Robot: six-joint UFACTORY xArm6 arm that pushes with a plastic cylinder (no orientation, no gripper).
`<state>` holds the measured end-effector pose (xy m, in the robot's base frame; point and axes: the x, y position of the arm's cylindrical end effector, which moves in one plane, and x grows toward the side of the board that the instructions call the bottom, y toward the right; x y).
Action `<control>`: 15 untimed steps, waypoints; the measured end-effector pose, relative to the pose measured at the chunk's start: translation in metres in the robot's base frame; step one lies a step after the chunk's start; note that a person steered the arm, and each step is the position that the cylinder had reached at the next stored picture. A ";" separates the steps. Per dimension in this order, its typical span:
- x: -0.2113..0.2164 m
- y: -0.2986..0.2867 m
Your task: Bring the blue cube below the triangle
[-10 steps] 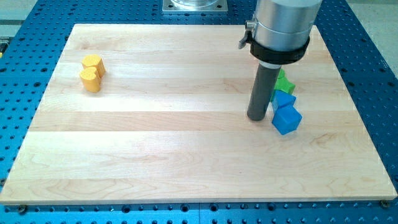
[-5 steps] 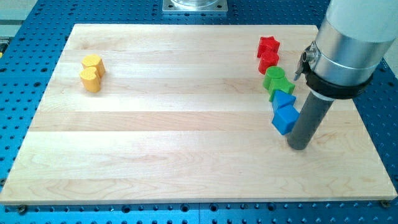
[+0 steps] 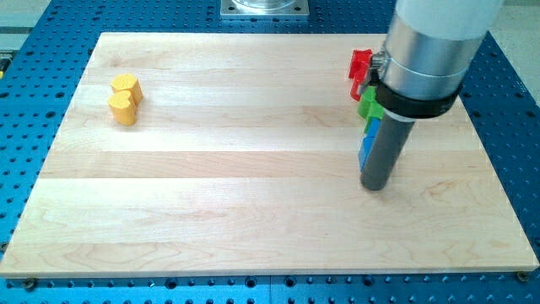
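My tip (image 3: 375, 185) rests on the board at the right, right against a blue block (image 3: 365, 153) whose left edge shows beside the rod. The rod hides most of it, so I cannot tell the blue cube from the blue triangle. Above it a sliver of a green block (image 3: 366, 103) shows, and above that the left part of a red block (image 3: 359, 67). The arm body covers the rest of this column.
Two yellow blocks (image 3: 125, 98) sit touching each other at the board's upper left. The wooden board (image 3: 211, 194) lies on a blue perforated table. A grey mount shows at the view's top centre (image 3: 264, 8).
My tip moved from the right of the blue blocks to the left and slightly up, now in front of them and hiding most of them. The yellow blocks have not moved.
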<state>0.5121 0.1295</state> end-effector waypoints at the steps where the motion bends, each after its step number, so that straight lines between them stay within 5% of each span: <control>1: 0.000 -0.012; 7: -0.059 -0.011; 11: -0.045 -0.003; 13: 0.015 -0.060; 15: -0.010 -0.021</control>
